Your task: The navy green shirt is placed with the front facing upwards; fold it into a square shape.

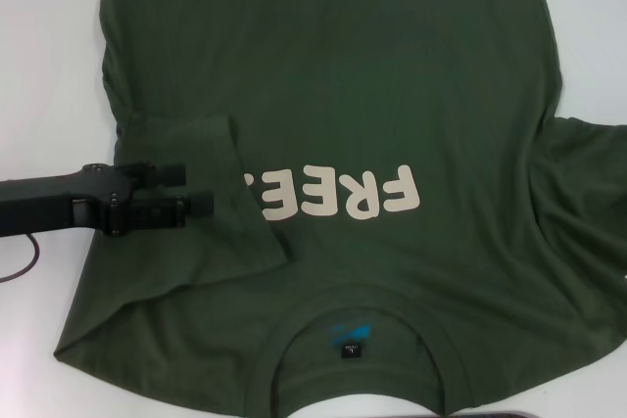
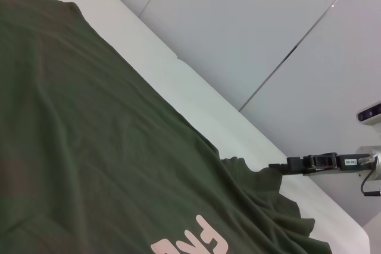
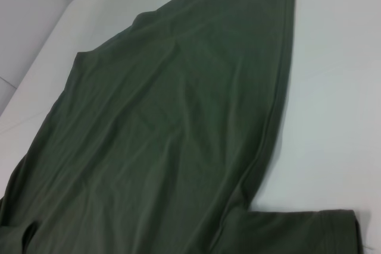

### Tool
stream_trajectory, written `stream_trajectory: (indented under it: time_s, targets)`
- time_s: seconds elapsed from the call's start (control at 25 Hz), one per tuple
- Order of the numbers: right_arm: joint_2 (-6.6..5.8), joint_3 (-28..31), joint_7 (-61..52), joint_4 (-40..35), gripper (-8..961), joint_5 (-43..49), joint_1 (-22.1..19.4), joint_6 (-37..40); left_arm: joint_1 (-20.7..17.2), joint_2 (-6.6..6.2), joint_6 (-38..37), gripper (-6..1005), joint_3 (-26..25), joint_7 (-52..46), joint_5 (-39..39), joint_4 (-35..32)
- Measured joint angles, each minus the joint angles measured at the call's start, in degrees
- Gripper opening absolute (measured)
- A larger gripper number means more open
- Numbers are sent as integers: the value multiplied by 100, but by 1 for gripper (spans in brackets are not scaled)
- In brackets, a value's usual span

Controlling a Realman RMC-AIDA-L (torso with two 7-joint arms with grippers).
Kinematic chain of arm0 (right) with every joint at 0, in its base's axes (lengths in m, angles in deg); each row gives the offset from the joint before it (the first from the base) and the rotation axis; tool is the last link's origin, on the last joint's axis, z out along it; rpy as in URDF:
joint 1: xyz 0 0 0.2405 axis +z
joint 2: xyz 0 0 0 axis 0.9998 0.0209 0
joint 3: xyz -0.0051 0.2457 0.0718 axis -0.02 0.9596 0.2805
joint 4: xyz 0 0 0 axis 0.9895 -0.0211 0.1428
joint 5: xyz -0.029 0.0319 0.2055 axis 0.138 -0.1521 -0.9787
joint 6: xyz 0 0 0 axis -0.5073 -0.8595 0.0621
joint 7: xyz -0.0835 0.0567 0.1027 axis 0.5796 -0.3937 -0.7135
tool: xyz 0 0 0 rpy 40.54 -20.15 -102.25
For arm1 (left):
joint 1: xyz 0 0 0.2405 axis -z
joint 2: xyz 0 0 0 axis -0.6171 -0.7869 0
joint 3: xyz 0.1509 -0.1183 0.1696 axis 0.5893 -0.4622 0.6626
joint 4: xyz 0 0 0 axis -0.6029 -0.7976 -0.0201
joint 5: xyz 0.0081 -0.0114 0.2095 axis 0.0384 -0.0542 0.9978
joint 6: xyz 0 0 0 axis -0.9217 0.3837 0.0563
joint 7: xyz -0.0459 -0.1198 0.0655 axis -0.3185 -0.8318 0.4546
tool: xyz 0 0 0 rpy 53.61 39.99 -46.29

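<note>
White table (image 1: 39, 66) under everything; my left gripper (image 1: 196, 191) hovers, fingers parted and empty, just over the folded-in sleeve (image 1: 211, 193). Beyond it the navy green shirt (image 1: 372, 95) sprawls face-up. Brushing that sleeve could undo it.

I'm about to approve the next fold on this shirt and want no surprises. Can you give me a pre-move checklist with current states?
1. Shirt front up, lettering showing: ok.
2. Left sleeve folded inward over the chest: ok, covering the lettering's end.
3. Right sleeve folded in: not ok, bunched at the side.
4. Left gripper free of cloth: cannot tell; it sits over the folded sleeve.
5. Right gripper holding the right sleeve: cannot tell.
6. Collar flat: ok.
</note>
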Motion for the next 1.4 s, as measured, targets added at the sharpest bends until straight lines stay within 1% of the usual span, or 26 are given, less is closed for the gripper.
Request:
stream_trajectory:
  time_s: [0.4,0.64,0.96,1.16,1.4]
  targets:
    - [4,-1,6,64,915,0,0,0,0,3,0,919,0,1,0,-10]
    - [0,0,-54,73,860,49,-3,4,0,-7,0,919,0,0,0,-18]
    - [4,-7,-85,94,647,167,52,5,0,-18,1,919,0,0,0,-1]
    - [3,39,-87,97,391,165,61,-2,0,-20,9,919,-1,0,0,-6]
    - [4,52,-89,97,151,143,61,-145,-8,-16,17,920,-1,0,0,2]
